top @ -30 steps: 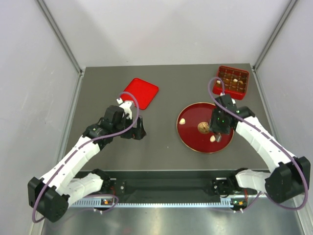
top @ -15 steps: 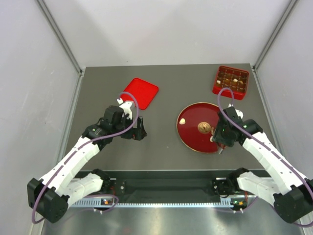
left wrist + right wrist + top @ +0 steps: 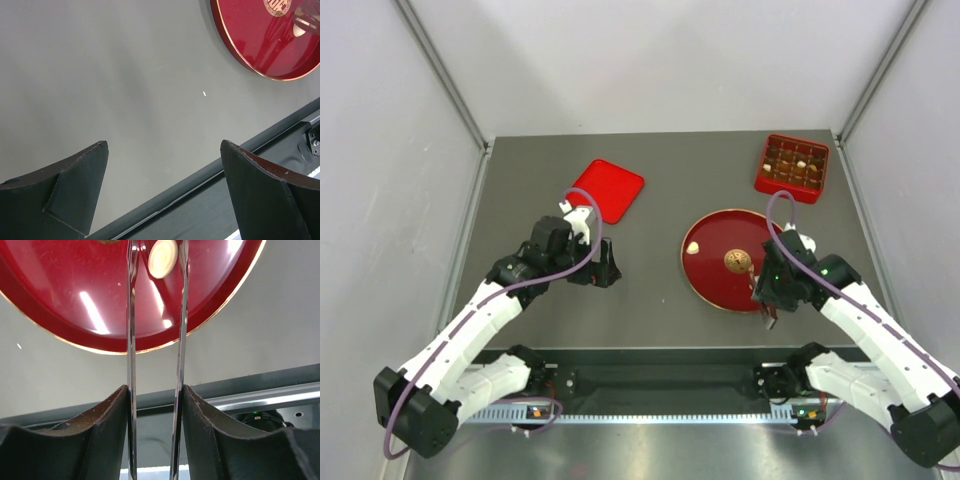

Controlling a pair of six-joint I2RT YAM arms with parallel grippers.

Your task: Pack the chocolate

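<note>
plate (image 3: 715, 275): right of table centre
chocolate (image 3: 692, 247): cream piece, plate's left edge
box (image 3: 788, 193): table's far right corner
right gripper (image 3: 768, 305): at plate's near-right rim

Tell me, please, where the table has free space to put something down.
Bare table lies between the red lid and the compartment box, and between the left gripper and the red plate. Crowded: the plate's right edge, under the right gripper.

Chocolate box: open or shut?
Open. The box shows its compartments from above, several holding chocolates; the red lid lies apart, far to its left.
</note>
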